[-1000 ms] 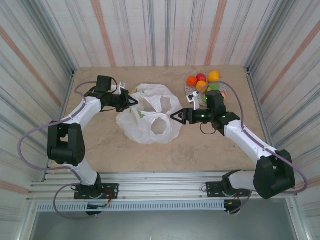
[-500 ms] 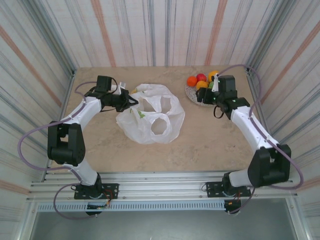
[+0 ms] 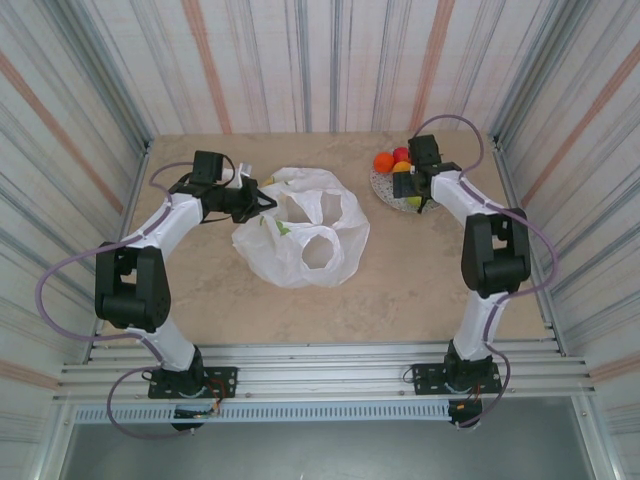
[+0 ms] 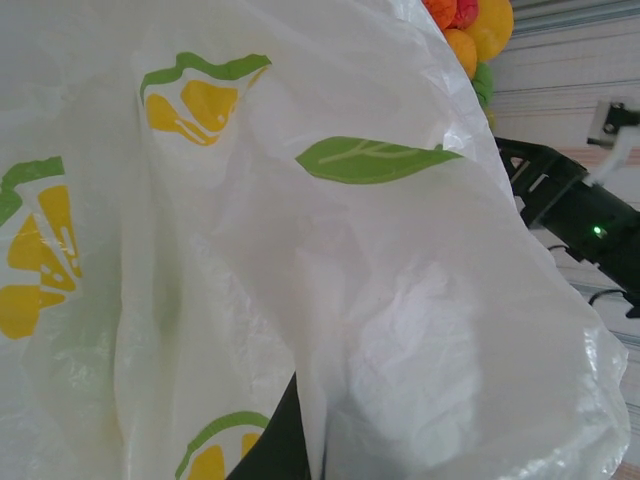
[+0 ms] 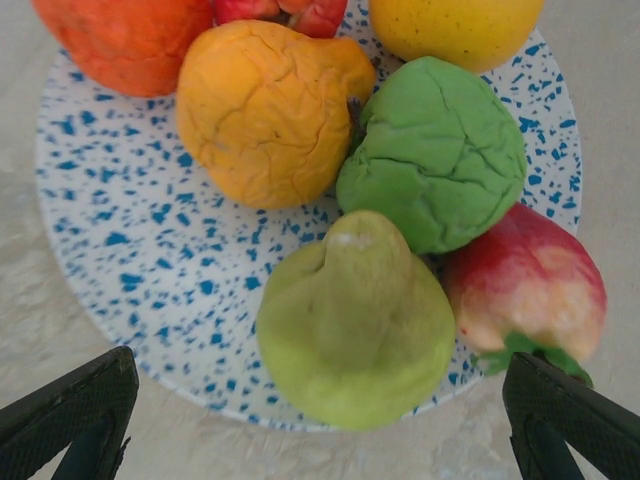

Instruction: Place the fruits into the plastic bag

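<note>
Up close, right gripper (image 5: 320,385) gapes wide above fruits (image 5: 270,120) on the speckled plate (image 5: 130,250). Overhead, that plate sits at the desk (image 3: 420,280)'s far right corner, left gripper (image 3: 262,200) clamped on plastic bag (image 3: 300,245).

A: What's the bag (image 4: 400,330) made of?
B: Thin translucent plastic, crinkled, faintly shiny.
A: And the fruits (image 5: 270,110)?
B: Matt, wrinkled, cracked skins. The plate (image 5: 130,250) is smooth and speckled, the counter (image 3: 420,280) matt and stone-like.

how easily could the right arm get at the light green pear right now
Probably easily: its open fingers hang on either side of the pear, which lies uncovered at the plate's rim, though neighbouring fruits touch it.
</note>
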Controlling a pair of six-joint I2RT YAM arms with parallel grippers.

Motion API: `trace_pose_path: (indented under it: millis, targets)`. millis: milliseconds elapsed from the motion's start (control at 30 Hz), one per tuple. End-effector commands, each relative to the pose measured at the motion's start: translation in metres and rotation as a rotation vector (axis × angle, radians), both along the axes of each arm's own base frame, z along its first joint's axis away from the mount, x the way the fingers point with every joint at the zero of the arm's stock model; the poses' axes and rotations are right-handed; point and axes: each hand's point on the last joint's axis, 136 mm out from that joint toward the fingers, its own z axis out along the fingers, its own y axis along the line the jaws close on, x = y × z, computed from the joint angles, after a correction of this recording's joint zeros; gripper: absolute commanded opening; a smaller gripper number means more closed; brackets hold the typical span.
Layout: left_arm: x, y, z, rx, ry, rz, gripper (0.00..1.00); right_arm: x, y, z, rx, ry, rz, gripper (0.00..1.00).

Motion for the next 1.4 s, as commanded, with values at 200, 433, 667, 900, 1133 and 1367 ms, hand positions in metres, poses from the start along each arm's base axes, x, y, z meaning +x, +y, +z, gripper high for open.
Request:
trace_pose_path:
  millis: [200, 433, 667, 900, 1133, 1367]
  targets:
    - [-0.002, 0.001, 0.003, -0.013, 0.002, -0.002, 0.01, 0.011, -0.005, -0.036, -0.084, 0.124, 0.038, 0.96]
    - [-0.002, 0.002, 0.003, -0.018, 0.006, 0.001, 0.01, 0.007, 0.001, -0.047, -0.062, 0.171, 0.069, 0.95]
    - [-0.002, 0.001, 0.003, -0.018, 0.004, 0.000, 0.01, 0.010, -0.001, -0.051, -0.068, 0.177, 0.060, 0.95]
    - [-0.002, 0.001, 0.003, -0.021, 0.005, -0.001, 0.01, 0.018, 0.000, -0.059, -0.072, 0.185, 0.073, 0.95]
    - [-0.002, 0.002, 0.004, -0.022, 0.003, -0.001, 0.01, 0.019, -0.001, -0.064, -0.072, 0.200, 0.078, 0.85]
    - [-0.002, 0.001, 0.004, -0.023, 0.004, -0.001, 0.01, 0.018, -0.002, -0.053, -0.061, 0.187, 0.077, 0.74]
